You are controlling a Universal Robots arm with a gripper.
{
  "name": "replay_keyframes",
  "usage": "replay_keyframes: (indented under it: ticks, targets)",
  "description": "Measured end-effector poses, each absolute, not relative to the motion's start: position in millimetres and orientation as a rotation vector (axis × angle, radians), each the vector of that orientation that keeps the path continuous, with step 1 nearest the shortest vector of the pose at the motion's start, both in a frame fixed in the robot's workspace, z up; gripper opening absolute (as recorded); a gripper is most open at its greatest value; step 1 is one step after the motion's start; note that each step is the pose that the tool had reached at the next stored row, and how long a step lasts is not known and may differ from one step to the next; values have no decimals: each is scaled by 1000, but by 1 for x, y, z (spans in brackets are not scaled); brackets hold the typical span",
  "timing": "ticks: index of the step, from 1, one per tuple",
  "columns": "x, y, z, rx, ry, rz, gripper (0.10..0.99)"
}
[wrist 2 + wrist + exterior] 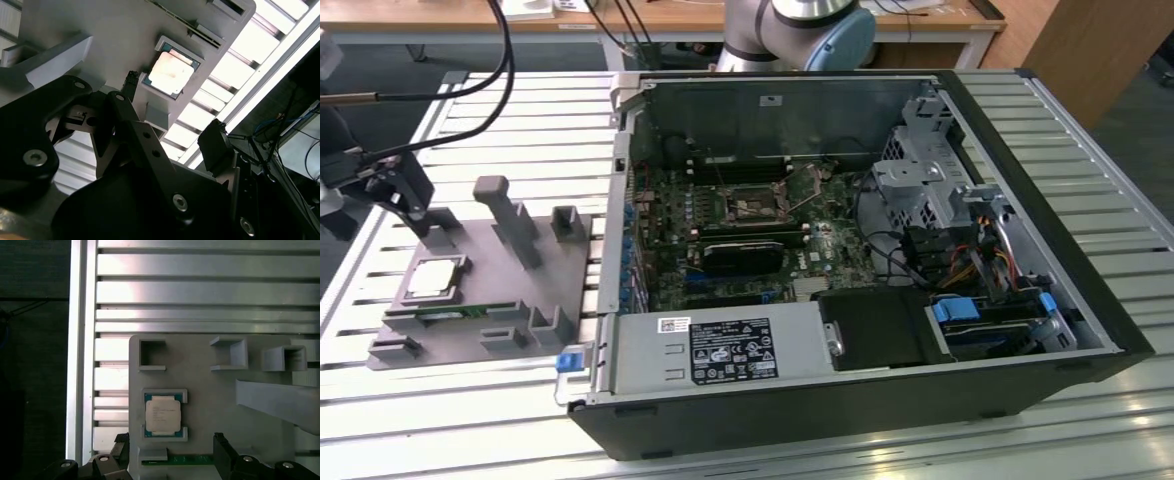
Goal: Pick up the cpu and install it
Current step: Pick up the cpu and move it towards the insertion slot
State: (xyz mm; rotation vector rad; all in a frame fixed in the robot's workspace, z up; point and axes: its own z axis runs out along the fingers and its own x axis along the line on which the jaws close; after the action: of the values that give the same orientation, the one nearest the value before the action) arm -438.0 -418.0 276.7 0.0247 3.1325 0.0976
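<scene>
Counted from the exterior view's left: 1 gripper, 1 grey plastic fixture plate, 1 cpu, 1 green mem. stick, 1 opened computer case. The black gripper is seen at the plate's left end, w/ its two fingers spread apart and nothing clasped between them. In the first wrist view the cpu is seen just beyond the fingertips, untouched. The cpu, a flat square w/ silvery metal top and darker rim, is seated in a shallow framed pocket of the plate. The mem. stick is lodged on edge in a slot just beside that pocket. 3 square box-like pockets and several upright posts are moulded into the plate. Everything is carried on a ribbed alu. table. Inside the case 1 green motherboard is laid flat, w/ 1 square socket near its middle, 1 black finned block just beside the socket, and 1 grey metal PSU box along the near wall.
</scene>
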Motion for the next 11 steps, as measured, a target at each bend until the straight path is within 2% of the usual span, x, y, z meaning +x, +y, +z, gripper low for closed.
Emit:
replay_keyframes:
  ticks: [11]
  targets:
    - [-438,-418,269,25,3140,102,761]
